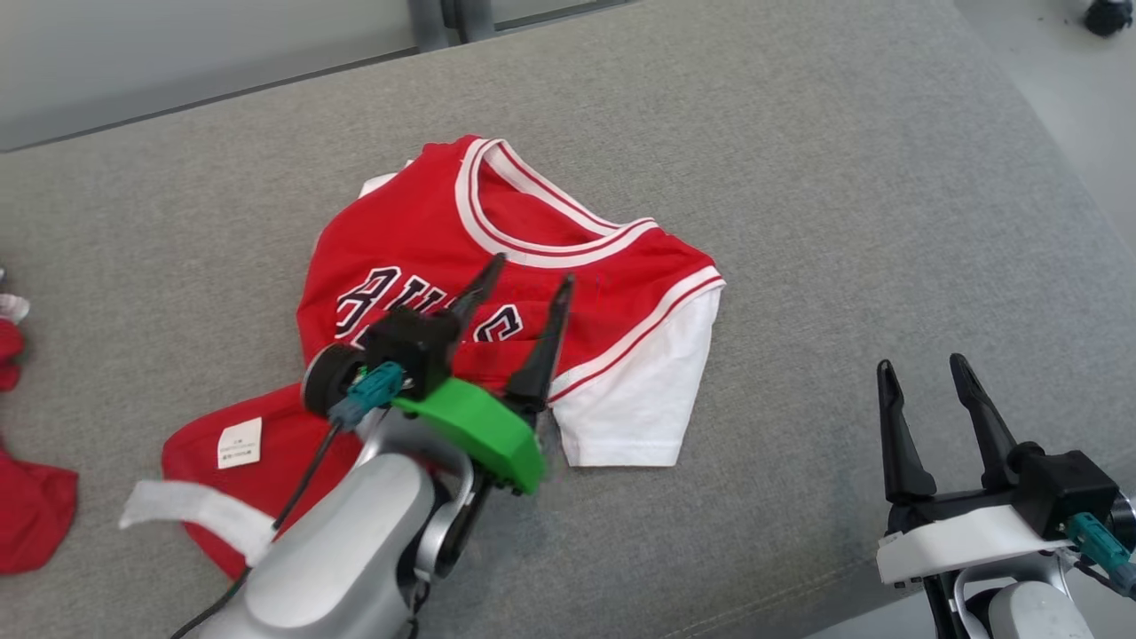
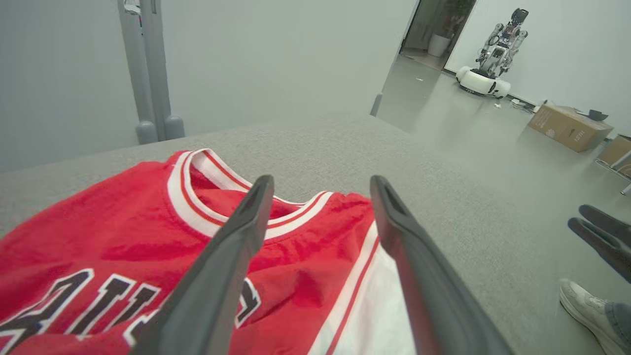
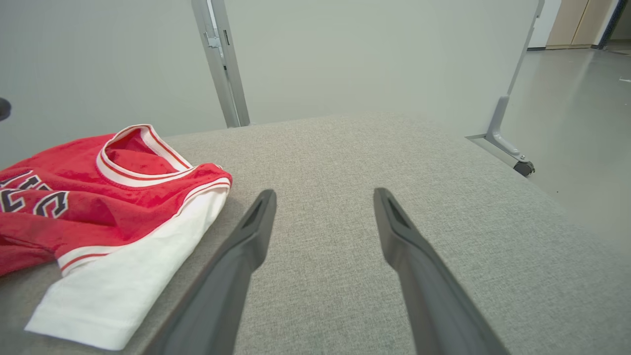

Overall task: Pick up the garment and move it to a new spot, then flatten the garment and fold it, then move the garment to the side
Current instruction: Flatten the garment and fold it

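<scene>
Now, head view: red garment (image 1: 399,240) lying half-folded on mid bench (image 1: 799,177); left claw (image 1: 532,270) over it, fingers apart; right claw (image 1: 920,363) also apart, well to the right. Left wrist: collar (image 2: 180,202) seen btw. spread fingers. Right wrist: garment at left, away from the open claw.

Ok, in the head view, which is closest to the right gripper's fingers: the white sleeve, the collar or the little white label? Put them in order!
Starting from the right gripper:
1. white sleeve, just to its left.
2. collar, farther back and left.
3. white label, far over on the left.
</scene>
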Tool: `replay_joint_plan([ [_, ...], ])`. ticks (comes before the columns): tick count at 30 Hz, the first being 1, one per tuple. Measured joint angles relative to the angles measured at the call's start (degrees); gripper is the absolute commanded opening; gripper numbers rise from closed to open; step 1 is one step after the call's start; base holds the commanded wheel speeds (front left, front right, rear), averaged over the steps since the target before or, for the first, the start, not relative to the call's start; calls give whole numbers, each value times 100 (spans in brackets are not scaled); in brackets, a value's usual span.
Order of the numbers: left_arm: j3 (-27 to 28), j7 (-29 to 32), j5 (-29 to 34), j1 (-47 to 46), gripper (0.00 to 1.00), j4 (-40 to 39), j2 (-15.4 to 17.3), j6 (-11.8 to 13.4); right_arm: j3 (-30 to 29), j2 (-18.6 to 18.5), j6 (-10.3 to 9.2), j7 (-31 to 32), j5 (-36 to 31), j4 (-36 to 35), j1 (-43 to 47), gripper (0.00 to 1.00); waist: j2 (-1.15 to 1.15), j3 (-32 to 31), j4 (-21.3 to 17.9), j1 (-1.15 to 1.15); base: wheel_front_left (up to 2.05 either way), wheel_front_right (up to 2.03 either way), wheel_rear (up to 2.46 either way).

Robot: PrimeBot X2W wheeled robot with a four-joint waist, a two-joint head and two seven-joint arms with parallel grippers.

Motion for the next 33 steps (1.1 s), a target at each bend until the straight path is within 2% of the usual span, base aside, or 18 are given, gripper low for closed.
replay_joint_plan([
  [8,771,-548,43,874,100,-230,757,561,-175,1,0,0,-283,-30,93,100,0,-217,538,0,0,0,0],
  [15,1648,-620,214,1726,100,-448,959,698,-290,-26,0,0,-448,3,174,100,0,-416,1124,0,0,0,0],
  [18,2138,-625,394,2272,100,-603,924,552,-298,-76,0,0,-474,40,269,100,0,-551,1411,0,0,0,0],
  [23,2535,-625,588,2902,100,-586,869,321,-257,-157,0,0,-497,115,374,100,0,-816,1597,0,0,0,0],
  [33,3237,-626,578,3707,100,-502,888,-467,-379,-296,0,0,-544,252,502,100,0,-1149,1744,0,0,0,0],
])
